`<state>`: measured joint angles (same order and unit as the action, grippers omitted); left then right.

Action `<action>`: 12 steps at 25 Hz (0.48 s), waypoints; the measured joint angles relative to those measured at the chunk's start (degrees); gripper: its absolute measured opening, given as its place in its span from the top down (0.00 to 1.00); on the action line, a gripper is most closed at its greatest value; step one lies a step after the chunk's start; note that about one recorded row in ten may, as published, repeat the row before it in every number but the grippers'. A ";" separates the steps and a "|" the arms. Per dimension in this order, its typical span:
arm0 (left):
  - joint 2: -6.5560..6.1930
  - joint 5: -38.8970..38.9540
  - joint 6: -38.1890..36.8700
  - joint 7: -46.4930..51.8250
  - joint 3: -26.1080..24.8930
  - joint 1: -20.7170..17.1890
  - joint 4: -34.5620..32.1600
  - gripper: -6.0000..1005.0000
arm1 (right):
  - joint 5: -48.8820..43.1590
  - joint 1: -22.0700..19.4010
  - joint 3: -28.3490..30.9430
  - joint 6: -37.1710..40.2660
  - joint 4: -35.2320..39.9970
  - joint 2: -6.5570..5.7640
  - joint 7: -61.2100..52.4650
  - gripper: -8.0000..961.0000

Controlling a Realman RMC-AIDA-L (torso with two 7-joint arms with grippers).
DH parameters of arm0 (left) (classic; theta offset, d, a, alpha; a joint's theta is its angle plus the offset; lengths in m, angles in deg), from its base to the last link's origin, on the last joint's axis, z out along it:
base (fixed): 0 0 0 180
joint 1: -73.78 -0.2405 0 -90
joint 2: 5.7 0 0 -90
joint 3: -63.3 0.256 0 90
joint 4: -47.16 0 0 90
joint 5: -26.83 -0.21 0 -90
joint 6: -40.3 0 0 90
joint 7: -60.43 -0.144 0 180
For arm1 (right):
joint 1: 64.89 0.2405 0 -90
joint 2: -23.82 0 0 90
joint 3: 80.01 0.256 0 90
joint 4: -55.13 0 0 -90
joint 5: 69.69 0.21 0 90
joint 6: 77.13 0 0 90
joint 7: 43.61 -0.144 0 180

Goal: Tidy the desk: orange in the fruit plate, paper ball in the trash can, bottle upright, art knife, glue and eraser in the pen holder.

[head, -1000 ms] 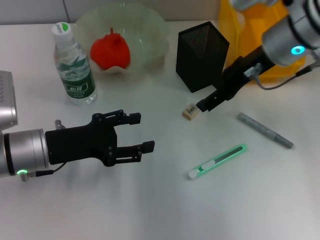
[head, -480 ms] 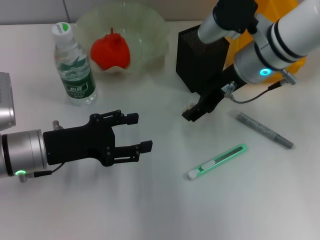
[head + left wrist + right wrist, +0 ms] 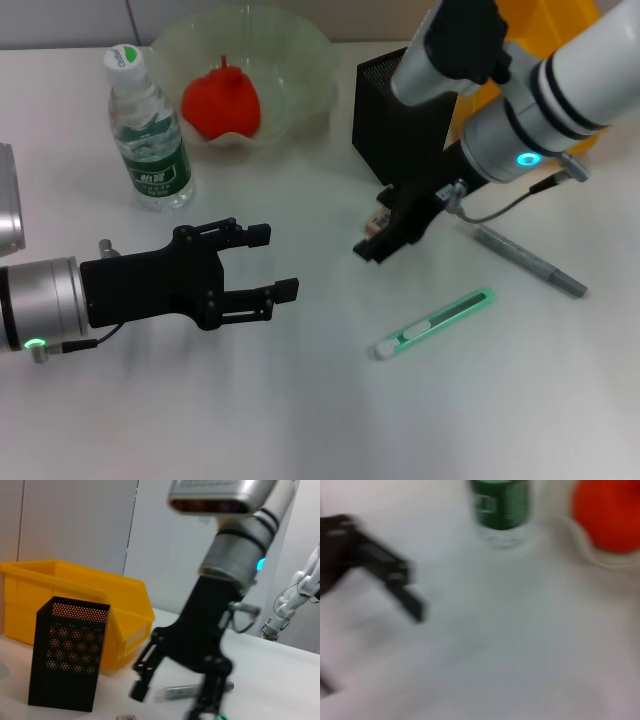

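My right gripper (image 3: 378, 232) hangs open right over the small beige eraser (image 3: 377, 219), which is mostly hidden under it. The left wrist view shows its fingers (image 3: 142, 680) spread, with the eraser (image 3: 126, 717) low beside them. The black mesh pen holder (image 3: 405, 110) stands just behind. A green art knife (image 3: 435, 323) and a grey glue stick (image 3: 530, 260) lie on the table to the right. The orange (image 3: 220, 103) sits in the pale fruit plate (image 3: 300, 50). The bottle (image 3: 148, 130) stands upright. My left gripper (image 3: 270, 265) is open and empty at the front left. No paper ball shows.
A yellow bin (image 3: 490, 70) stands behind the pen holder at the back right. The right wrist view shows the bottle (image 3: 502, 510), the orange (image 3: 610, 510) and my left gripper (image 3: 380, 565), blurred.
My right gripper has swung down and to the left, from beside the eraser to right over it. My left gripper has drifted slightly to the left.
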<state>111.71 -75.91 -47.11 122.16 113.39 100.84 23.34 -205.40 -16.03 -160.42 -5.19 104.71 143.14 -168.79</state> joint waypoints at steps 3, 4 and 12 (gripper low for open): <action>-0.52 0.00 -0.39 0.60 0.33 -0.07 0.00 0.20 | 2.11 -2.57 4.30 14.15 7.46 -0.38 7.24 0.14; -0.52 0.00 -0.39 0.60 0.33 -0.07 0.00 0.20 | 2.11 -2.57 4.30 14.15 7.46 -0.38 7.24 0.14; -1.83 -0.94 -3.56 0.68 0.70 -0.86 -0.42 0.20 | -1.10 -1.86 5.91 26.02 9.90 -0.74 17.01 0.14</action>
<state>109.88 -76.85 -50.67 122.84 114.09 99.98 22.92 -206.50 -17.89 -154.51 20.83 114.61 142.40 -151.77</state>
